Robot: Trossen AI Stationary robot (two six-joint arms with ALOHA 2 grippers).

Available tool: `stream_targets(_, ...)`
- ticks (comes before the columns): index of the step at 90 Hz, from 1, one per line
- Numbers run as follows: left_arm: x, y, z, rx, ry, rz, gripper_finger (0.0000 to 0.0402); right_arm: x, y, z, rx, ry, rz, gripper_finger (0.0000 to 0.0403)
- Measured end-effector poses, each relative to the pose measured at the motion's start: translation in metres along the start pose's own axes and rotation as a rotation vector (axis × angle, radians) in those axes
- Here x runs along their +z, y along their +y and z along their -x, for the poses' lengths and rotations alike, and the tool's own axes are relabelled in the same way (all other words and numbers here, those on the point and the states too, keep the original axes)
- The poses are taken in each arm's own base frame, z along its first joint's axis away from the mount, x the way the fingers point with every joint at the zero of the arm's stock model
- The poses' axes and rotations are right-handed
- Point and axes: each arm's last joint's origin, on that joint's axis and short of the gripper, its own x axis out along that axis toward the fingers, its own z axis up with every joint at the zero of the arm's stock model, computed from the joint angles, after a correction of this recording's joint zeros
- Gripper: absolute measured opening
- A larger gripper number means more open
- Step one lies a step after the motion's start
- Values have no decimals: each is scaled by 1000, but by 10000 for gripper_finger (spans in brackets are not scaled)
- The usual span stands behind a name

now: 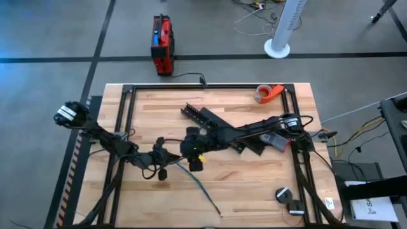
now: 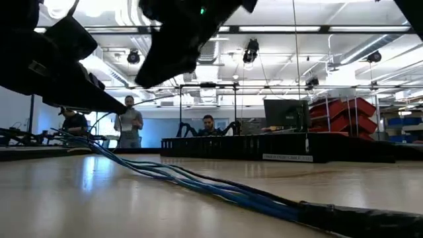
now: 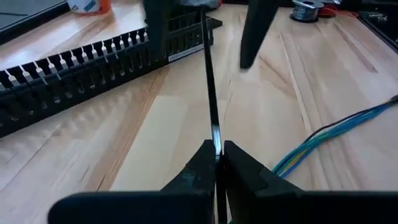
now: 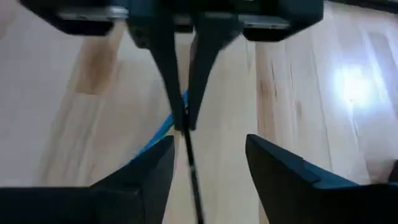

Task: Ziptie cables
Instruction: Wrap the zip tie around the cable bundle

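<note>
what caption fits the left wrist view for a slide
Left gripper pinching a thin black strip upright above the wooden table, slotted rail and cables either side.

blue-green cables (image 1: 202, 188) lie bunched across the table.

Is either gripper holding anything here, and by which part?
The left gripper is shut on the end of a thin black strip, probably a ziptie. The right gripper is open, holding nothing.
</note>
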Motion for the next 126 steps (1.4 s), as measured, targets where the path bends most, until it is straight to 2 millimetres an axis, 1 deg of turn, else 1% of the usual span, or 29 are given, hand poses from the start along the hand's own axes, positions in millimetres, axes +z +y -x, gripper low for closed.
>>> stream_targets(10, 0, 0, 0, 3, 0, -2, 0, -11, -2, -19, 5, 33, -14, 169)
stream_targets(23, 0, 0, 0, 4, 2, 1, 0, -14, -2, -27, 5, 35, -12, 145)
stream_targets(47, 0, 0, 0, 11, 0, 6, 0, -12, -2, -27, 9, 17, -4, 107)
stream_targets(59, -1, 1, 0, 11, 4, -7, 0, -11, 0, -27, 87, 2, -14, 92)
stream_targets(79, -1, 1, 0, 11, 4, -14, 0, -10, 0, -27, 97, -11, -25, 71)
stream_targets(86, -1, 1, 0, 11, 4, -15, 0, -10, 0, -27, 97, -16, -29, 54)
stream_targets(98, -1, 1, 0, 11, 5, -16, 0, -10, 0, -27, 98, -13, -22, 9)
stream_targets(115, -2, 1, 0, 10, 13, -20, 0, -12, 0, -26, 97, 9, -6, 3)
stream_targets(126, -3, 1, 0, 14, 25, -15, 0, -13, -1, -16, 100, 62, -3, 1)
